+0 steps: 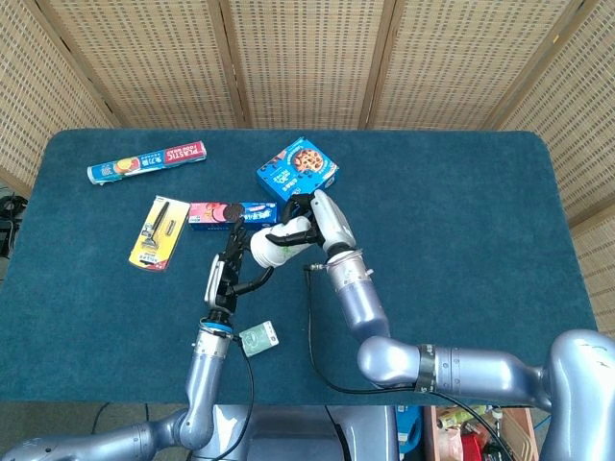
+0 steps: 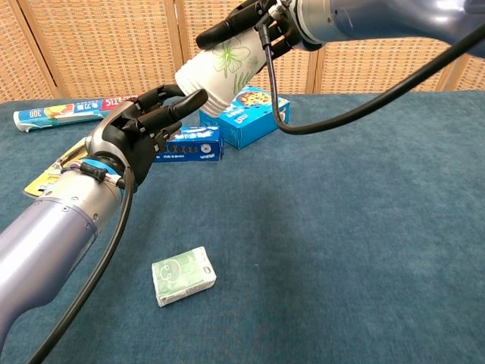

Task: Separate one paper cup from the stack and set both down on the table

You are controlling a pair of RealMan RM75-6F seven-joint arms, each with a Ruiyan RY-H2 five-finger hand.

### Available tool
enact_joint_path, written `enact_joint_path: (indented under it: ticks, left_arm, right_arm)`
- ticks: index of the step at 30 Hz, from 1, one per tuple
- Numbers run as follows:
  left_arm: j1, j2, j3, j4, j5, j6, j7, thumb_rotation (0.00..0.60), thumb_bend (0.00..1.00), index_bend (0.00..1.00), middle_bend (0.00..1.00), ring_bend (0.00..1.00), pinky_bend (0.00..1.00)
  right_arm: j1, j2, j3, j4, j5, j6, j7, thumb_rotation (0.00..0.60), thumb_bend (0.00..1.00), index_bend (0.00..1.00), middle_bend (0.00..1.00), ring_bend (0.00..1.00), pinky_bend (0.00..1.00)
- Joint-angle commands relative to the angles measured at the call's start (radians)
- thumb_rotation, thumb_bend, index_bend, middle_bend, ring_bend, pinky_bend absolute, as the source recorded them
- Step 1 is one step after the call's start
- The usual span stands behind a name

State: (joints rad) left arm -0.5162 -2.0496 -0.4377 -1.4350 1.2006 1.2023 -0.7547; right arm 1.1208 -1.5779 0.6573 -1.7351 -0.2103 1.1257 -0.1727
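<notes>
A white paper cup stack (image 2: 220, 70) with a green flower print hangs tilted above the table, rim pointing down-left. My right hand (image 2: 254, 21) grips it near the base; in the head view the cup stack (image 1: 270, 242) and right hand (image 1: 309, 223) sit at the table's middle. My left hand (image 2: 140, 129) is open, fingers spread, its fingertips just under the stack's rim; whether they touch it I cannot tell. In the head view the left hand (image 1: 233, 261) lies just left of the cups.
On the blue table (image 1: 461, 230) lie a blue cookie box (image 1: 298, 166), a flat Oreo pack (image 1: 231, 213), a plastic-wrap roll (image 1: 146, 161), a yellow carded tool (image 1: 159, 232) and a small green-white pack (image 1: 258, 338) near the front.
</notes>
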Motion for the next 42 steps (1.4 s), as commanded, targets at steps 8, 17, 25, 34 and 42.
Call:
enact_joint_path:
  ticks: [8, 17, 25, 34, 42]
  left_arm:
    - [-0.004, -0.012, 0.002, 0.0, 0.008, 0.001, -0.001, 0.6, 0.23, 0.6, 0.0, 0.0, 0.0]
    - [-0.014, -0.03, -0.01, 0.013, 0.007, 0.0, -0.003, 0.6, 0.23, 0.63, 0.0, 0.0, 0.0]
    - [-0.021, -0.043, -0.023, 0.024, -0.003, 0.0, 0.001, 0.6, 0.23, 0.66, 0.0, 0.0, 0.0]
    - [-0.03, -0.055, -0.029, 0.045, -0.01, -0.009, 0.008, 0.6, 0.28, 0.67, 0.0, 0.0, 0.0]
    - [-0.038, -0.058, -0.027, 0.054, -0.005, -0.021, 0.005, 0.6, 0.37, 0.67, 0.0, 0.0, 0.0]
  right_arm:
    - [-0.007, 0.003, -0.001, -0.009, 0.001, 0.001, -0.001, 0.6, 0.28, 0.77, 0.68, 0.55, 0.8]
    - [-0.017, 0.01, -0.001, -0.018, -0.003, 0.0, 0.004, 0.6, 0.28, 0.77, 0.68, 0.55, 0.8]
    - [-0.022, 0.014, -0.002, -0.02, -0.004, -0.008, 0.007, 0.6, 0.28, 0.77, 0.68, 0.55, 0.8]
    - [-0.029, 0.02, -0.004, -0.02, -0.006, -0.015, 0.013, 0.6, 0.28, 0.77, 0.68, 0.55, 0.8]
    - [-0.035, 0.028, -0.005, -0.023, -0.005, -0.016, 0.014, 0.6, 0.28, 0.77, 0.68, 0.55, 0.8]
